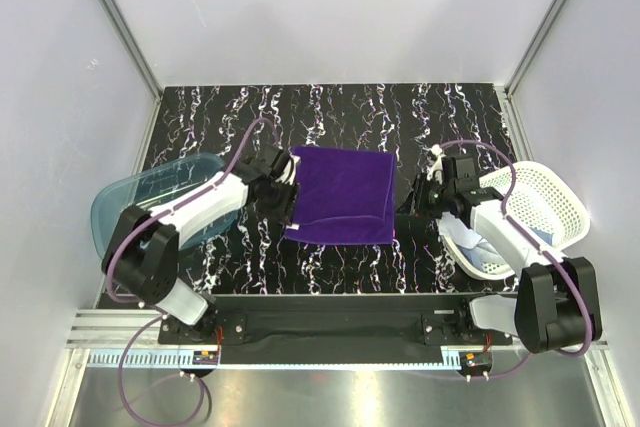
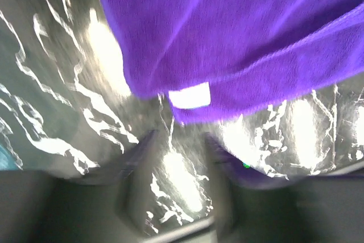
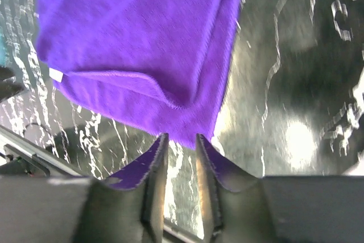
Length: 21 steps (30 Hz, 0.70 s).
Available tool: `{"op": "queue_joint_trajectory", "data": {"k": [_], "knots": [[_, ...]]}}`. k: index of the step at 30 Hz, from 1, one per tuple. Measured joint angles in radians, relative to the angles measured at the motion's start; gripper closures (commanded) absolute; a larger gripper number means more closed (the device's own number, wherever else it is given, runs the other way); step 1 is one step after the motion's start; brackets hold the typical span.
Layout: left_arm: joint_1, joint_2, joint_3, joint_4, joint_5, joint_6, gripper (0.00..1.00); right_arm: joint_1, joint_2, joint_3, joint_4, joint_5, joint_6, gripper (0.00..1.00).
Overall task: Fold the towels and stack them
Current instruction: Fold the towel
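The folded purple towel (image 1: 342,197) lies flat mid-surface (image 1: 330,117), its side edges just off the left hand (image 2: 179,139) and right hand (image 3: 181,138), both parted and empty, with bare room beyond its far edge and the tub (image 1: 150,192) and basket (image 1: 545,197) outside.

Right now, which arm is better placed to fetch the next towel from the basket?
Right, likely: the right fingers are near the white basket; left fingers lie beyond the purple towel, by the teal tub.

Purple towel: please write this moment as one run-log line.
object: purple towel, folded, flat on table | left tool: open, empty, near its white tag | right tool: open, empty, near another corner
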Motion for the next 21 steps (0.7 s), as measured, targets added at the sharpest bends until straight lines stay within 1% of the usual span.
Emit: {"op": "queue_joint_trajectory", "data": {"k": [3, 4, 7, 11, 13, 18, 21], "knots": [[-0.001, -0.046, -0.035, -0.010, 0.001, -0.050, 0.43, 0.000, -0.010, 0.004, -0.068, 0.023, 0.029, 0.60], [-0.001, -0.059, -0.037, -0.011, 0.000, -0.068, 0.42, 0.002, -0.011, 0.008, -0.089, 0.026, 0.049, 0.60], [-0.001, -0.071, -0.037, 0.005, -0.005, -0.114, 0.41, 0.035, 0.002, 0.042, -0.145, 0.076, 0.116, 0.58], [0.011, -0.022, -0.037, 0.040, -0.004, -0.165, 0.41, 0.142, 0.093, 0.149, -0.193, 0.181, 0.220, 0.57], [0.036, 0.006, -0.037, 0.053, 0.008, -0.182, 0.42, 0.177, 0.140, 0.185, -0.203, 0.224, 0.281, 0.56], [0.117, 0.035, -0.038, 0.085, 0.028, -0.224, 0.41, 0.193, 0.201, 0.174, -0.214, 0.288, 0.481, 0.53], [0.135, 0.039, -0.038, 0.105, 0.030, -0.235, 0.41, 0.194, 0.227, 0.165, -0.216, 0.297, 0.576, 0.53]]}}
